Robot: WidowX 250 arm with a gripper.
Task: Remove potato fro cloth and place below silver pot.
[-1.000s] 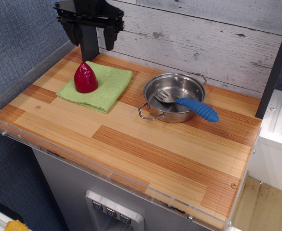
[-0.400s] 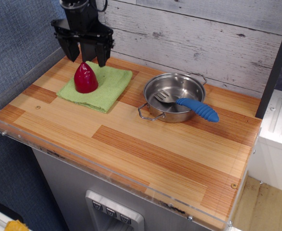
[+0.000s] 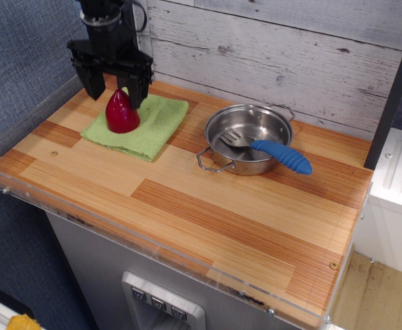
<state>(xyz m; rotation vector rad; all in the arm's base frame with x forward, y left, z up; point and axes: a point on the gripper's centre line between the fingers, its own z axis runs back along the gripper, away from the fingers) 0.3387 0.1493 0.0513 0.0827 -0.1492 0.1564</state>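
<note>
The dark-red teardrop potato (image 3: 121, 113) stands upright on the light-green cloth (image 3: 146, 127) at the back left of the wooden counter. My black gripper (image 3: 113, 91) hangs open right over the potato, one finger on each side of its pointed top, not closed on it. The silver pot (image 3: 247, 138) sits to the right of the cloth, near the middle back of the counter.
A blue-handled spatula (image 3: 280, 155) lies in the pot with its handle over the right rim. A clear plastic rim (image 3: 152, 242) runs along the counter's front edge. A grey plank wall (image 3: 290, 48) stands behind.
My gripper has come down and moved slightly left, from high near the wall to straddling the potato's tip. The potato, cloth and pot have not moved.
</note>
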